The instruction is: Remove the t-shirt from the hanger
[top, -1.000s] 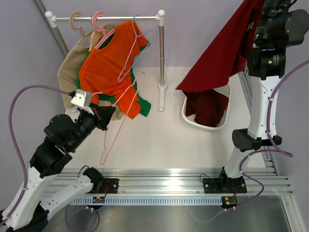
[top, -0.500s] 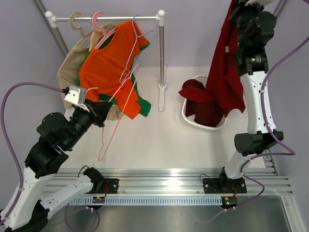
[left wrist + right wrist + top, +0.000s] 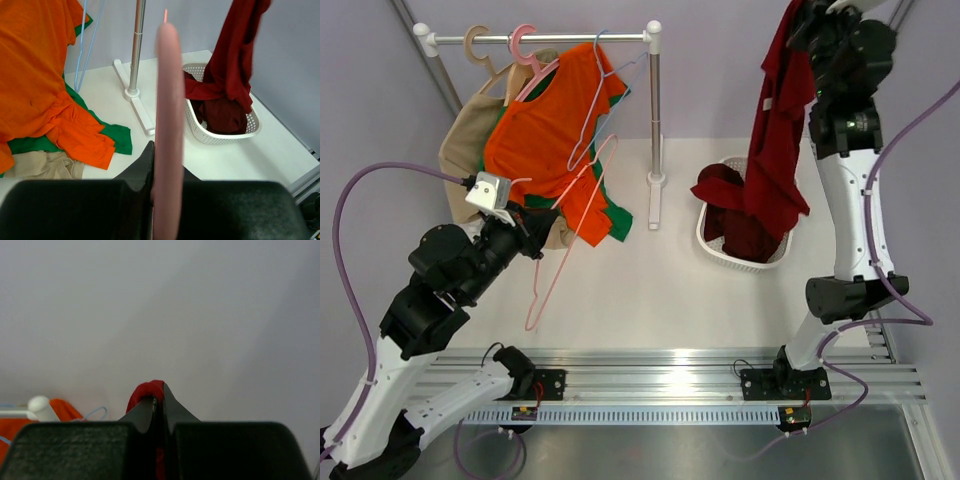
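The crimson t-shirt (image 3: 775, 140) hangs limp from my right gripper (image 3: 804, 18), which is raised high at the back right and shut on a fold of its cloth (image 3: 145, 390). The shirt's lower end dangles over the white basket (image 3: 718, 248). It hangs free of the hanger. The thin light-pink hanger (image 3: 548, 283) is bare and held slanted above the table by my left gripper (image 3: 540, 224), which is shut on its wire. In the left wrist view the wire (image 3: 167, 100) runs up between the jaws, with the t-shirt (image 3: 235, 55) at the far right.
A clothes rack (image 3: 655, 110) stands at the back left with an orange shirt (image 3: 545, 150), a beige garment (image 3: 460, 160), a pale blue hanger (image 3: 610, 70) and a thick-hooked pink hanger (image 3: 523, 40). A darker maroon garment (image 3: 752, 238) lies in the basket.
My right arm has swung inward and the t-shirt, spread out before, now hangs straight down over the basket. My left gripper with the hanger has shifted slightly.
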